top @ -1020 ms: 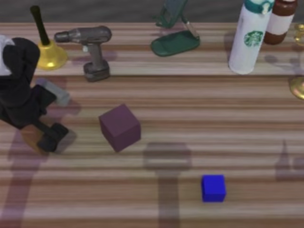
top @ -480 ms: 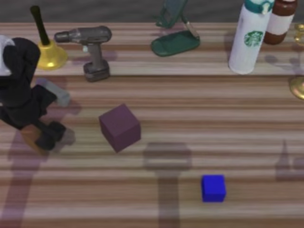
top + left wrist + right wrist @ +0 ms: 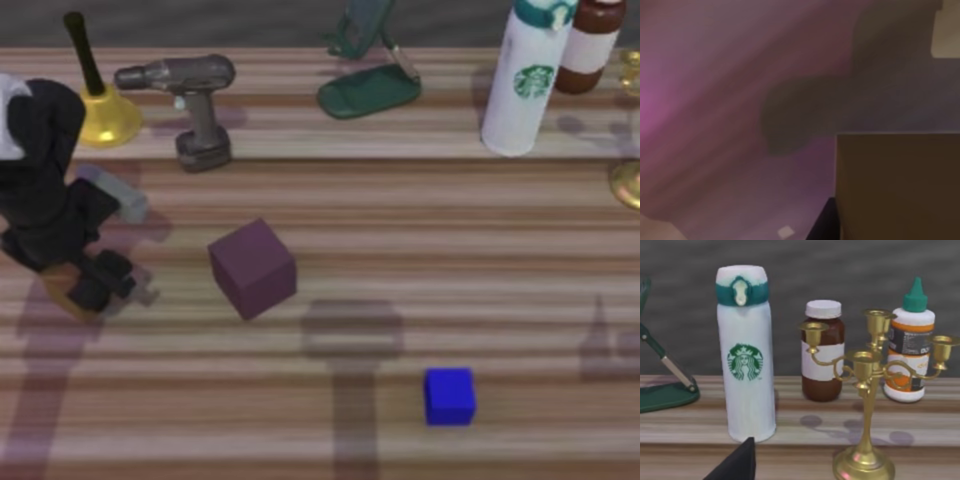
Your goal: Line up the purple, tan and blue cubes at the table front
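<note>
Left gripper [image 3: 88, 290], far left of table [image 3: 420, 250]: jaws down around the tan cube [image 3: 62, 291], which sits between them; whether they grip it cannot be told. Purple cube [image 3: 253, 268]: right of those jaws, apart. Blue cube [image 3: 449, 396]: farther right, near the front edge. Right gripper: out of view.

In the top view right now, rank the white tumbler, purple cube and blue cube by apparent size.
1. White tumbler, the tallest shape, though cut by the frame's top edge.
2. Purple cube.
3. Blue cube, clearly the smallest.
</note>
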Robot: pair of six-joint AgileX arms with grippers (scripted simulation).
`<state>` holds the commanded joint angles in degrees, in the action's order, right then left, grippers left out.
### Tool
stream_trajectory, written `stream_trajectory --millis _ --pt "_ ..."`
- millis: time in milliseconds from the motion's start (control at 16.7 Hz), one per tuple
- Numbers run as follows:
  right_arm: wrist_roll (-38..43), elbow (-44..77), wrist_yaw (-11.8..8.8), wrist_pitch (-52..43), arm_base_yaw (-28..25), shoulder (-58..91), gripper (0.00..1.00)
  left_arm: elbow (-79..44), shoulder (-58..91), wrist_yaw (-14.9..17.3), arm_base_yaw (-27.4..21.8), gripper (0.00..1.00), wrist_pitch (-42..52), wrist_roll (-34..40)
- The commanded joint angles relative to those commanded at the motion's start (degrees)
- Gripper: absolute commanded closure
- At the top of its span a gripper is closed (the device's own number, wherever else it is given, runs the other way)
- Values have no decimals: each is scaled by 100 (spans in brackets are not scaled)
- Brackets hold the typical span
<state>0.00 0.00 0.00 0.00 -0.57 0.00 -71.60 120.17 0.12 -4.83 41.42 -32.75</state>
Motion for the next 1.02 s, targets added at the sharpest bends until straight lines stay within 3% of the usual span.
stream_trajectory --millis 420,780,1020 --pt "0 0 0 0 0 0 0 -108 -201 64 12 100 201 42" --pt "0 0 0 0 0 0 0 -705 -695 60 97 100 1347 57" --pt "0 0 0 0 0 0 0 -822 -820 60 106 100 1538 56"
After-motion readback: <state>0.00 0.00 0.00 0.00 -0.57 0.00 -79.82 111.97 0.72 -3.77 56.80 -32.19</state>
